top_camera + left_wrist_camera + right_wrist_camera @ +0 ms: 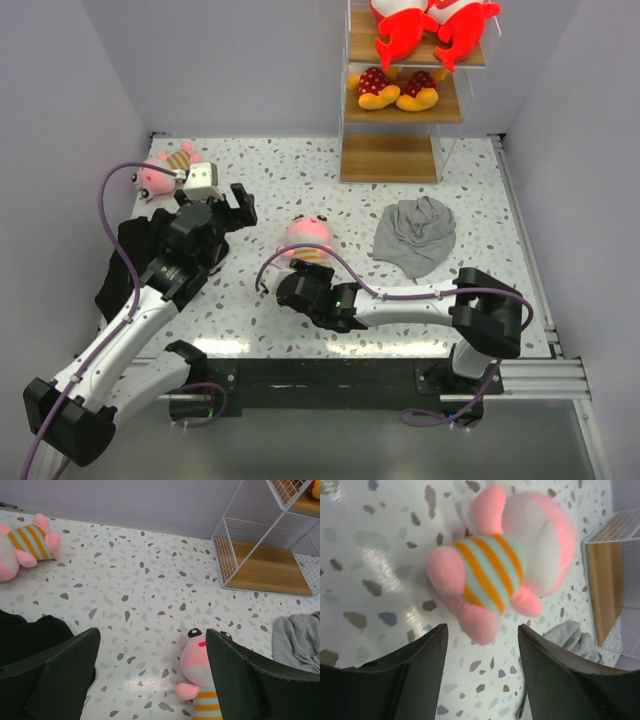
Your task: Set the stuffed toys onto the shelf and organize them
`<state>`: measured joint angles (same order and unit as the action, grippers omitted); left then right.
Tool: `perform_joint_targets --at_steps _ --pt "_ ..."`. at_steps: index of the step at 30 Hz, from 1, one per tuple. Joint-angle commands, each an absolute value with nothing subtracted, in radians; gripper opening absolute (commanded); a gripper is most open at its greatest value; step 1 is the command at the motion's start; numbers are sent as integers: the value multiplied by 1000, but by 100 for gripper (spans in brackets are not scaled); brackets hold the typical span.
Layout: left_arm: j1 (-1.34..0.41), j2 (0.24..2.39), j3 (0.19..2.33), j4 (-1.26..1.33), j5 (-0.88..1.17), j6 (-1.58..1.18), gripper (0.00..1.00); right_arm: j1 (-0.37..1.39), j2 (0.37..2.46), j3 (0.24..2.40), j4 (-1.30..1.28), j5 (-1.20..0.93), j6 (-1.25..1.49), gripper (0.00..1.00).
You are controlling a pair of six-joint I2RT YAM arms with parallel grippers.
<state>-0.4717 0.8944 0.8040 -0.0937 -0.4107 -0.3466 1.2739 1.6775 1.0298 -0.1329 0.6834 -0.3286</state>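
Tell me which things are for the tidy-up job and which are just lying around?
For the job:
- shelf
- red-and-white toys, on the top board
- yellow-orange toys, on the middle board
- middle pink toy, on the table
- far-left pink toy, on the table

Just lying about:
- grey cloth
- black cloth

The flat white tabletop (300, 170) is flecked brown, grey and blue. The soft pink plush toy at mid-table (500, 570) and the pink plush twin in the far left corner (165, 170) wear orange-and-pale-teal striped shirts. On the white-wire shelf with light-brown boards (390, 158) are red-and-white plush toys (430, 25) and yellow-orange plush toys with pale-dotted red tops (398, 88).
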Motion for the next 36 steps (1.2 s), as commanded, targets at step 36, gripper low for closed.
perform_joint_targets --at_steps 36 --pt "-472 752 796 -57 -644 -339 91 1181 1571 1169 -750 691 2008 55"
